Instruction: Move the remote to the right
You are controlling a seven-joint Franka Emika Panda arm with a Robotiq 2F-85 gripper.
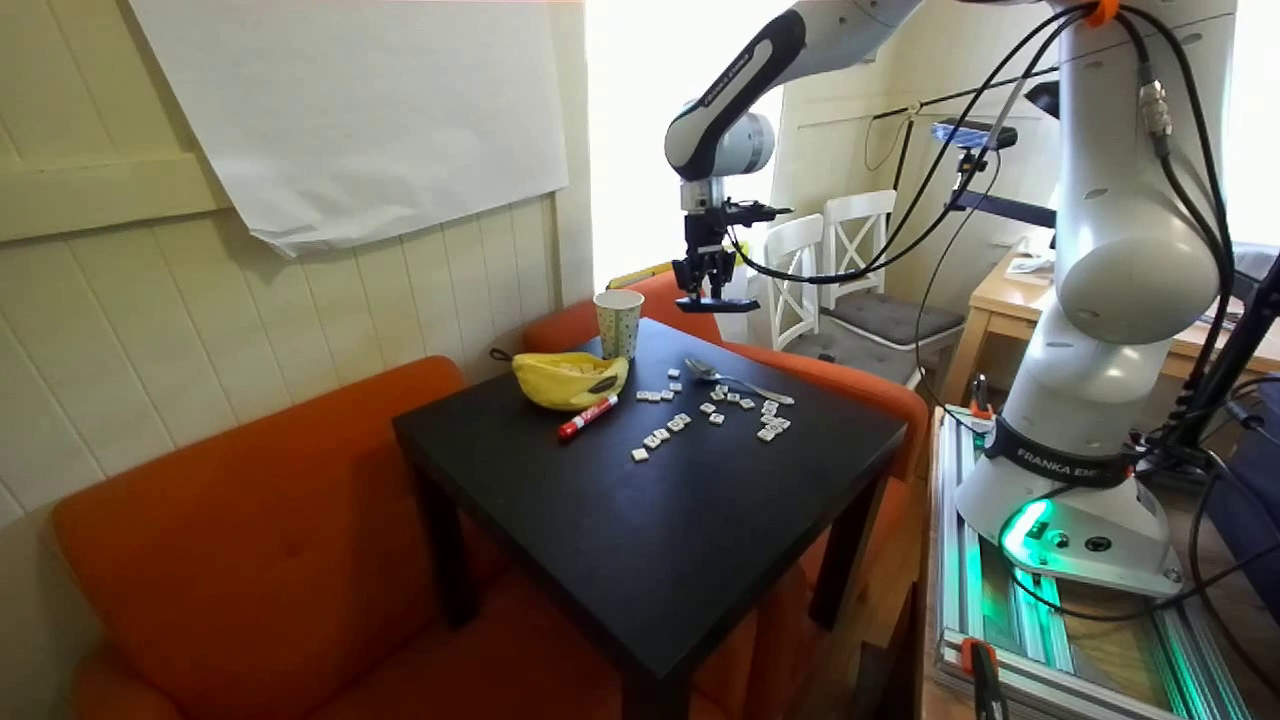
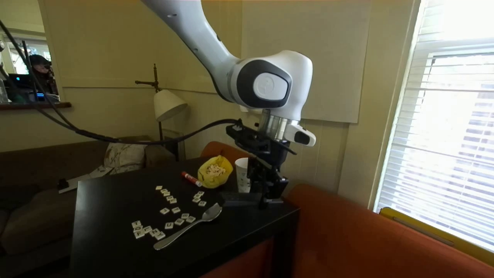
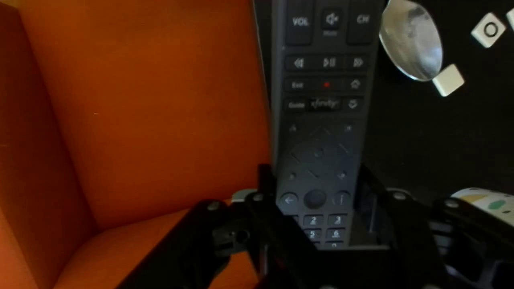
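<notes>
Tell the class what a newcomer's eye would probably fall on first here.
Most likely the big white robot arm, holding a black remote in its fingers near an edge of the dark table. Next, perhaps, the bright yellow banana-shaped pouch beside the red marker on that table. The orange seating beside it also stands out.

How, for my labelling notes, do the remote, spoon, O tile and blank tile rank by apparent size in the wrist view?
1. Remote, held nearer the camera
2. Spoon, only partly in view
3. O tile and blank tile, too alike to rank
</notes>
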